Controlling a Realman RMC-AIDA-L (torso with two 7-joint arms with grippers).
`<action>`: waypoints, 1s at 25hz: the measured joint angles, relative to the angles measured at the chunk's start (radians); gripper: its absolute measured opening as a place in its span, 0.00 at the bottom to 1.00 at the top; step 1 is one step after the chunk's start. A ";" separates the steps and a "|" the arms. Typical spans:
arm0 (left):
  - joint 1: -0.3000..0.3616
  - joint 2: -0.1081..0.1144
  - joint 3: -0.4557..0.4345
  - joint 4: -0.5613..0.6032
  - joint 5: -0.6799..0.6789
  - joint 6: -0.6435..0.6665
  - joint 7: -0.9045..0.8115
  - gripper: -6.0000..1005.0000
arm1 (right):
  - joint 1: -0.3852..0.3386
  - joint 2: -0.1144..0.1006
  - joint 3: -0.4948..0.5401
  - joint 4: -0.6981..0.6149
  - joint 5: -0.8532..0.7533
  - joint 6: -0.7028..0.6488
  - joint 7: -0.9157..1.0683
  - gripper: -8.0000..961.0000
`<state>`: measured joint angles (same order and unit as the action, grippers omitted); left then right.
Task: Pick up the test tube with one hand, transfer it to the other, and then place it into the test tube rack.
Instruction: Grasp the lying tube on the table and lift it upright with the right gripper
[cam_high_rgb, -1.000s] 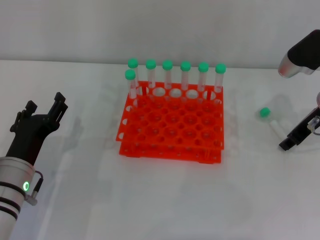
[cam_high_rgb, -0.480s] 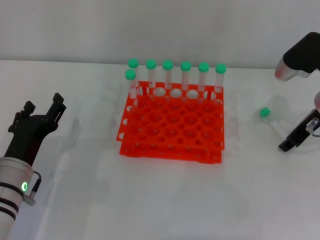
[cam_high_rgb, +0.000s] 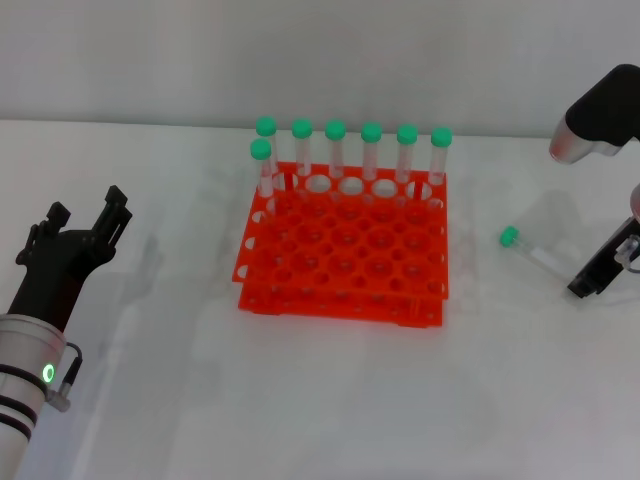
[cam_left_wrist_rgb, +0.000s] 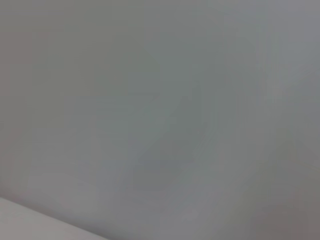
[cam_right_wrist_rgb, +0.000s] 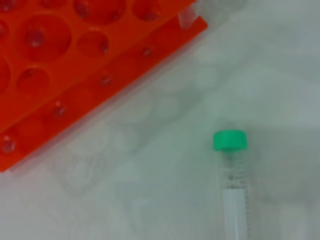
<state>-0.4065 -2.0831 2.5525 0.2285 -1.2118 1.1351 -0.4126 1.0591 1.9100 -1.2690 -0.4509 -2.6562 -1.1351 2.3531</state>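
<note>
The test tube (cam_high_rgb: 535, 254), clear with a green cap (cam_high_rgb: 510, 237), lies slanted just right of the test tube rack (cam_high_rgb: 340, 298). Its tapered end sits by the dark fingertips of my right gripper (cam_high_rgb: 585, 283), which is still closing. In the right wrist view the test tube (cam_right_wrist_rgb: 234, 200) points its cap toward a corner of the test tube rack (cam_right_wrist_rgb: 75, 100), above the white table. At the left side of the table my left gripper (cam_high_rgb: 90, 207) hovers open and holds nothing. The left wrist view shows only a blank grey surface.
Several green-capped tubes (cam_high_rgb: 336, 150) stand upright along the rack's far row, with one more at the far left of the second row (cam_high_rgb: 262, 165). A grey and black part of the right arm (cam_high_rgb: 600, 110) hangs at the far right.
The tube's cap has swung left toward the rack and the tube now looks longer. The right gripper has closed further. The left arm has barely moved.
</note>
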 joint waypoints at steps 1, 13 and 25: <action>0.000 0.000 0.000 0.000 0.000 0.000 0.000 0.86 | 0.001 0.000 0.000 0.000 -0.005 0.000 0.000 0.24; 0.000 0.000 0.000 0.000 0.000 0.000 -0.001 0.86 | -0.024 -0.011 0.013 -0.058 -0.022 -0.034 -0.002 0.20; -0.001 0.000 0.000 0.006 0.000 0.006 -0.002 0.86 | -0.169 -0.046 0.175 -0.271 -0.009 -0.118 -0.021 0.20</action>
<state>-0.4079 -2.0832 2.5525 0.2350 -1.2117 1.1414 -0.4142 0.8896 1.8636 -1.0936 -0.7214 -2.6657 -1.2527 2.3320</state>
